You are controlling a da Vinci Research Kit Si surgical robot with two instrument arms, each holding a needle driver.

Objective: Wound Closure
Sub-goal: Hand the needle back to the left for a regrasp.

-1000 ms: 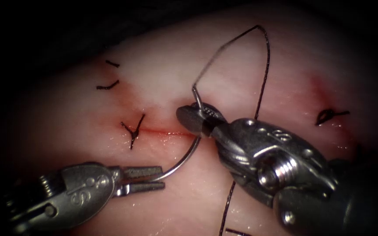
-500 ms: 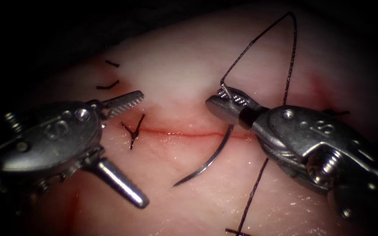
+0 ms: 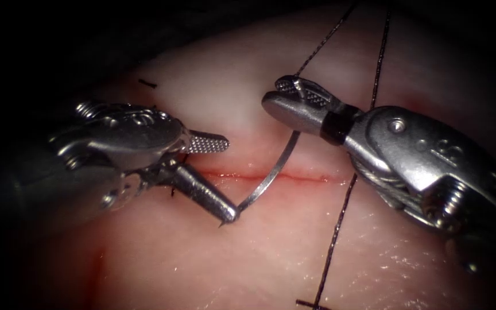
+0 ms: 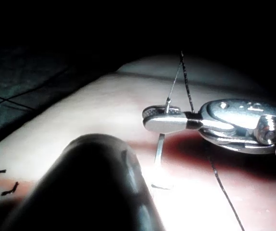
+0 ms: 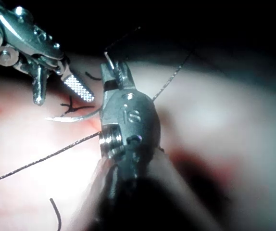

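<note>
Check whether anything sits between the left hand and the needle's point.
Nothing visible does. The left hand is open, one jaw right at the point of the needle below the cut, holding nothing. The right hand grips the needle near its thread end; the needle is out of the tissue.

- Tissue (image 3: 242,86) was pale pink to off-white, with a thin red line along the cut (image 3: 271,174)
- Needle (image 3: 268,178) was bright silver
- Thread (image 3: 340,229) was black
- Both tools, left (image 3: 216,175) and right (image 3: 294,100), were polished silver; inner jaw faces carried a fine cross-hatched pattern
- Right tool bore a black band behind its jaws
</note>
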